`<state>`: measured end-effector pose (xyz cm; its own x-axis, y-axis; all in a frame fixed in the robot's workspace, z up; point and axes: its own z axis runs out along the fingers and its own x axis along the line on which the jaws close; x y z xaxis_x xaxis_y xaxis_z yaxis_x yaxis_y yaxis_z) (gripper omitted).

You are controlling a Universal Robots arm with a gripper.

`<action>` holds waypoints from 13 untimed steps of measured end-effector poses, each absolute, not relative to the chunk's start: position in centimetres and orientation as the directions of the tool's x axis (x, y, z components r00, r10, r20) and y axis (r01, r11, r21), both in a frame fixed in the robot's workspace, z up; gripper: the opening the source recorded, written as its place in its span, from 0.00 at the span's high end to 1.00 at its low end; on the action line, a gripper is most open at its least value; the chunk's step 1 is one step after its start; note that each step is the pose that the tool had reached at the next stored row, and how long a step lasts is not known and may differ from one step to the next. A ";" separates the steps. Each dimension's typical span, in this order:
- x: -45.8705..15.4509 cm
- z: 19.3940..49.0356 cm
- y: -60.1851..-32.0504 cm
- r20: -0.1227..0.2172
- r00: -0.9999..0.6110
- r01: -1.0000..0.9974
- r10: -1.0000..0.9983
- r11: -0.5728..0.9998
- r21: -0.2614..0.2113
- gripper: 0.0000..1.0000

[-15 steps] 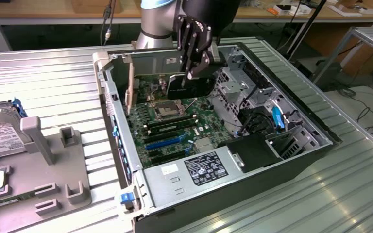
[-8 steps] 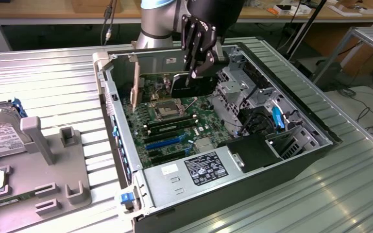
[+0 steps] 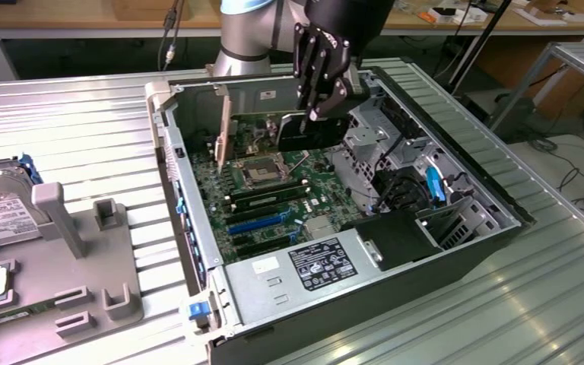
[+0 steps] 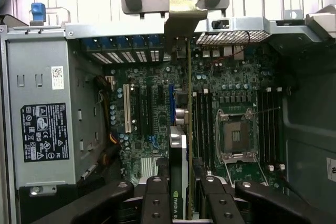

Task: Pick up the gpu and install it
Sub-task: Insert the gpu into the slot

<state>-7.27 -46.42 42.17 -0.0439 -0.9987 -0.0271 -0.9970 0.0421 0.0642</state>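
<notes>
Ribbed metal table (image 3: 79, 129), open black computer case (image 3: 394, 266): gripper (image 4: 185, 195) fingers (image 4: 156, 203) pinch the slim green silver-bracketed gpu (image 4: 189, 103) between them, edge-on for slotting.

The Universal Robots arm (image 3: 243, 34) comes down from above, its wrist turned so the black gripper (image 3: 318, 114) points straight downward. Its fingers (image 4: 156, 203) are clamped on the gpu (image 4: 178, 156), gripping it edge-on between them.

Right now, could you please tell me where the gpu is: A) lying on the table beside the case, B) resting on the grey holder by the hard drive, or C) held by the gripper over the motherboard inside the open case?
C: the gripper clamps the gpu edge-on above the motherboard.
</notes>
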 end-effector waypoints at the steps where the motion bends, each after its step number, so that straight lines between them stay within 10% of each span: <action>1: -7.3 42.2 -46.4 -0.027 -0.044 -0.997 -0.999 0.042 0.064 0.73; 13: -7.3 42.1 -46.4 -0.035 -0.044 -0.997 -0.998 0.041 0.064 0.73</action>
<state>-7.26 -46.42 42.10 -0.0437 -0.9984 -0.0346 -0.9971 0.0414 0.0645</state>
